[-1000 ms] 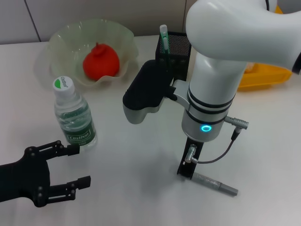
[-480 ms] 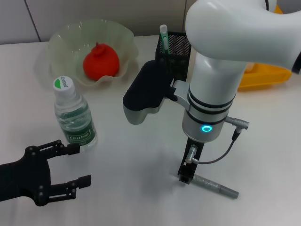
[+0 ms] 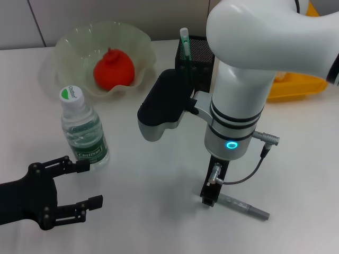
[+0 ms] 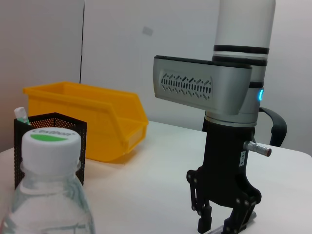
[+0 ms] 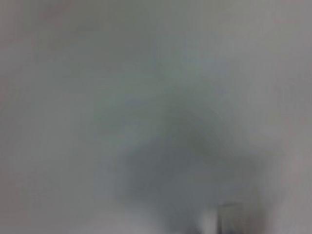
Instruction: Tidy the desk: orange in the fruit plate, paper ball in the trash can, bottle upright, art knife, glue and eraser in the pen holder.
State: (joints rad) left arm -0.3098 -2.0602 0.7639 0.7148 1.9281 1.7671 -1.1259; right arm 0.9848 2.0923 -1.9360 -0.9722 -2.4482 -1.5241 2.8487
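The orange lies in the pale fruit plate at the back left. The bottle stands upright with its green-white cap on; the cap shows close up in the left wrist view. The black mesh pen holder holds a green-white stick. My right gripper points straight down, its fingers part open at the left end of the grey art knife, which lies on the table. It also shows in the left wrist view. My left gripper is open and empty, just in front of the bottle.
A yellow bin stands at the back right, behind the right arm; it also shows in the left wrist view. The right arm's grey housing hangs over the table's middle. The right wrist view shows only grey blur.
My right gripper has opened a little. The left gripper and the bottle have not moved.
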